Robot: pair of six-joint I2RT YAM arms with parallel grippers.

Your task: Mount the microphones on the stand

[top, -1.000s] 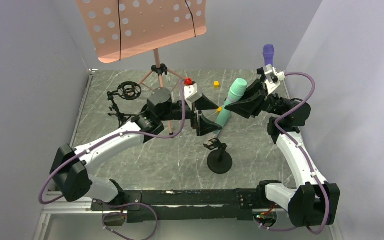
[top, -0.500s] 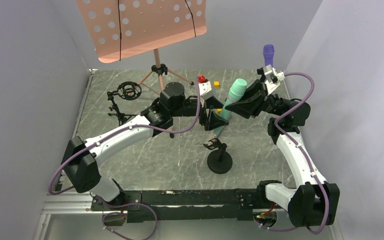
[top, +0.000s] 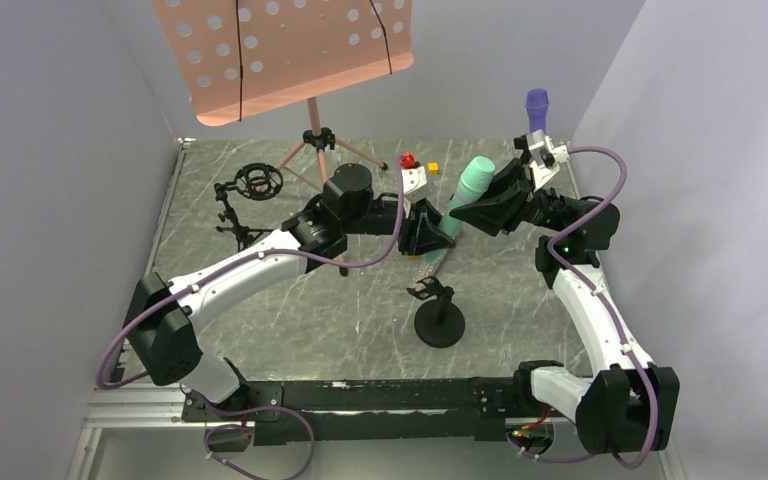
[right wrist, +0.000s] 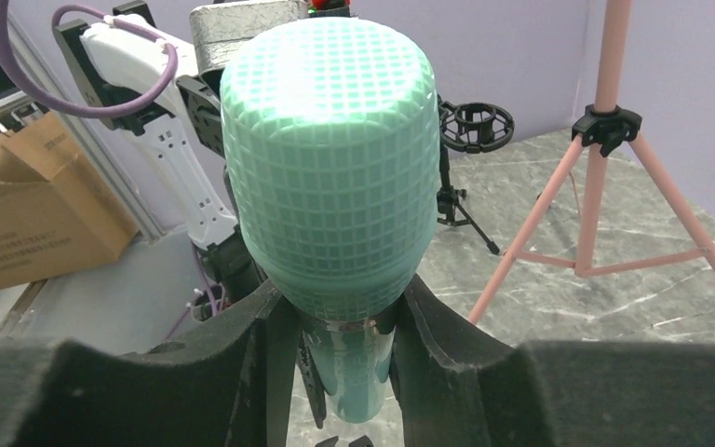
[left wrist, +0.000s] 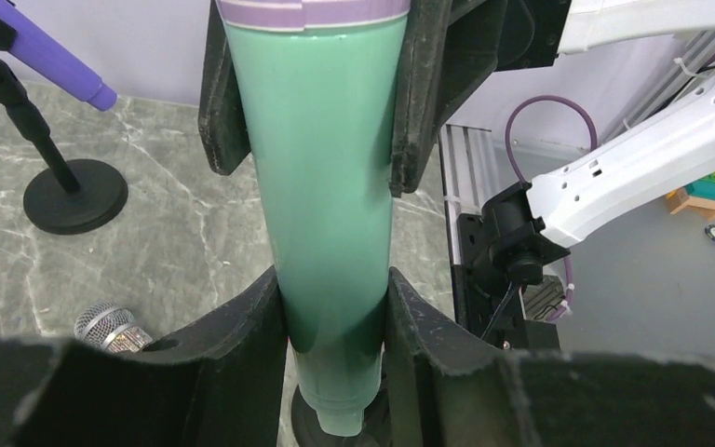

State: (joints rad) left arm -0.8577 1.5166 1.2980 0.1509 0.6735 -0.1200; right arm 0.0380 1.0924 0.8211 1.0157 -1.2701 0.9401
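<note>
I see the teal microphone (top: 474, 180) held tilted off the table near the black stand (top: 439, 324), right gripper (right wrist: 333, 321) clamped just under its head, left gripper (left wrist: 335, 303) clamped on its lower body.

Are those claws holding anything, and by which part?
Both grip the mint-teal microphone: right gripper just under its head, left gripper low on the handle.

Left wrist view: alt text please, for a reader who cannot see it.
A mint-teal microphone stands upright mid-frame, held low in the black jaws of the left gripper and higher up by the right gripper. Behind on the left, a purple microphone sits clipped on a black round-based stand, and a silver mesh head lies on the marble table.
</note>
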